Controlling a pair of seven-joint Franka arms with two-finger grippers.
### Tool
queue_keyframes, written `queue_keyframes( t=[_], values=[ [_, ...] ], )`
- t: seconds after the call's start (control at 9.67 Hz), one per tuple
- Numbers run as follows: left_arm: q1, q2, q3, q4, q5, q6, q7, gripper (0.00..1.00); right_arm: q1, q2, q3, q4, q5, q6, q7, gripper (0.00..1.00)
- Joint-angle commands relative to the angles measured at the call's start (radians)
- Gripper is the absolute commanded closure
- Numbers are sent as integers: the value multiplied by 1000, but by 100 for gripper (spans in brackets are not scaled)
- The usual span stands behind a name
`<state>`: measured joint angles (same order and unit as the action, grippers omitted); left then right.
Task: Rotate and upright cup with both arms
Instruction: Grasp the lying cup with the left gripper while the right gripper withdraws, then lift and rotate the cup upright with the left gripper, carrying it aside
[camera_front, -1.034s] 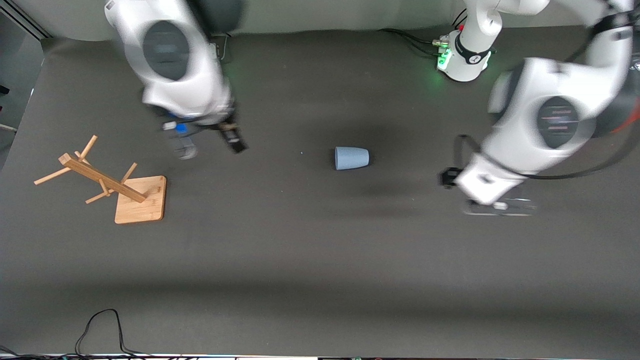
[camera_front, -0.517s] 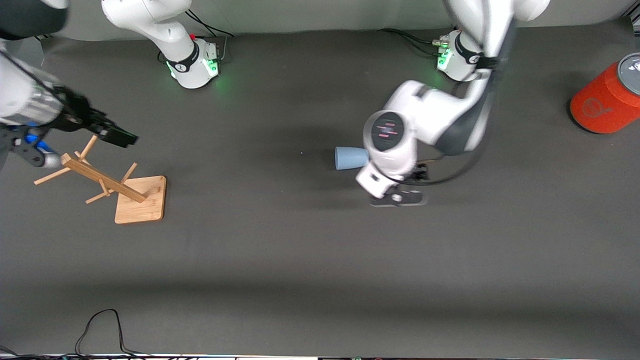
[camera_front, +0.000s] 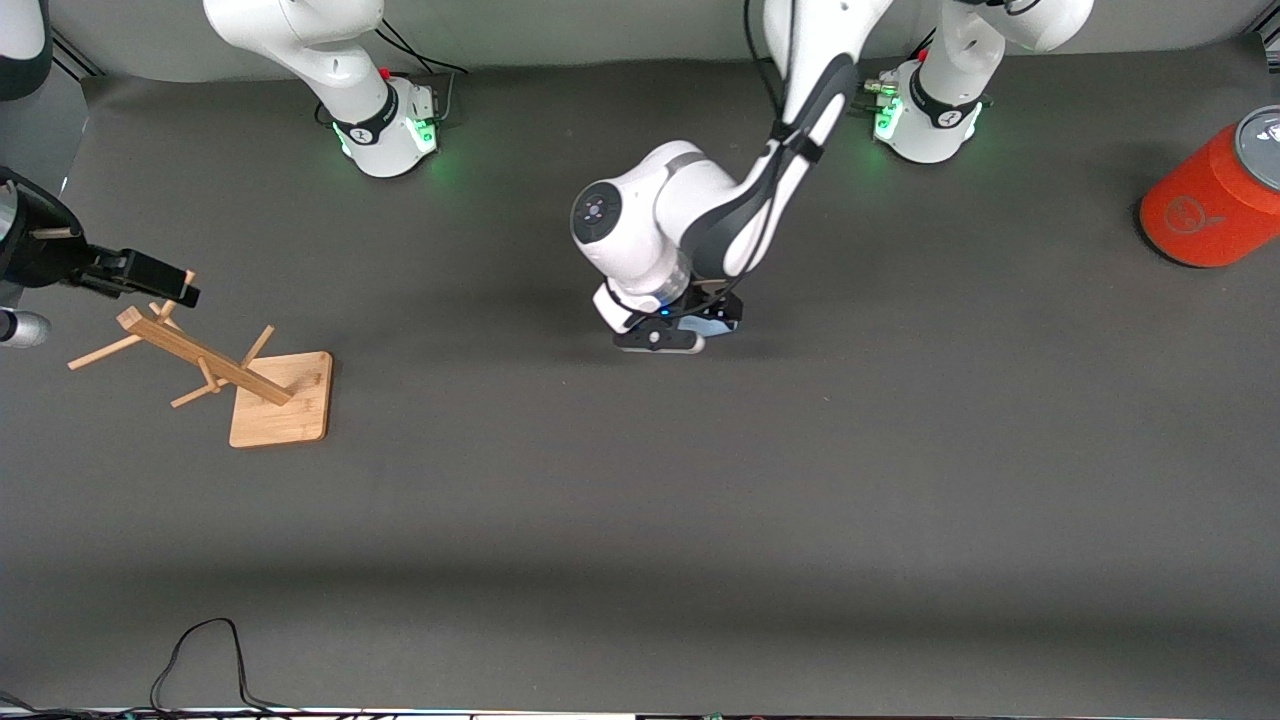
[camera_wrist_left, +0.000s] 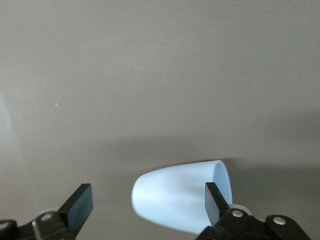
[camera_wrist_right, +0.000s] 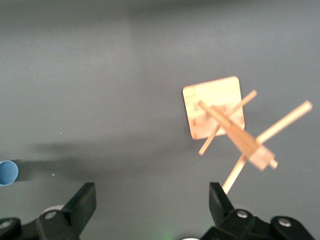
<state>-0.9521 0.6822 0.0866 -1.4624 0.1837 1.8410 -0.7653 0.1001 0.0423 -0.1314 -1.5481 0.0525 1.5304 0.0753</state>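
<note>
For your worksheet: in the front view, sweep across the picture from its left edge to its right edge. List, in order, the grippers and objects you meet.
right gripper → wooden rack → left gripper over the cup → orange can

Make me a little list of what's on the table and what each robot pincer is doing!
cup: pale blue cup lying on its side, mid-table
left pincer: left pincer open, fingers above the cup
right pincer: right pincer open, over the wooden rack
rack: wooden mug rack at the right arm's end
can: orange can at the left arm's end
</note>
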Motion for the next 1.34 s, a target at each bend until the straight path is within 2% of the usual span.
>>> queue_keyframes(
  t=[0.0,0.21,0.41,0.52,0.62,0.72,1.03,1.24],
  values=[
    [-39,74,19,68,35,-9,-5,0,-7,-15,0,-36,-16,59,-86,0],
    [-69,102,18,65,112,-28,10,2,-5,-13,-1,-38,-37,86,-94,0],
    [-79,108,16,60,146,-37,75,9,-35,-13,13,-35,-43,97,-138,0],
    [-97,109,15,60,154,-66,108,22,-49,-15,31,-35,-43,96,-137,0],
    [-121,115,16,59,177,-98,113,53,-49,-15,33,-35,-43,96,-137,0],
    [-125,115,15,59,212,-144,121,98,-45,-15,32,-35,-43,94,-138,0],
    [-143,109,16,60,243,-198,159,100,-34,-15,33,-35,-43,91,-137,0],
    [-114,80,47,80,238,-200,199,100,-28,-13,33,-35,-43,94,-137,0]
  ],
)
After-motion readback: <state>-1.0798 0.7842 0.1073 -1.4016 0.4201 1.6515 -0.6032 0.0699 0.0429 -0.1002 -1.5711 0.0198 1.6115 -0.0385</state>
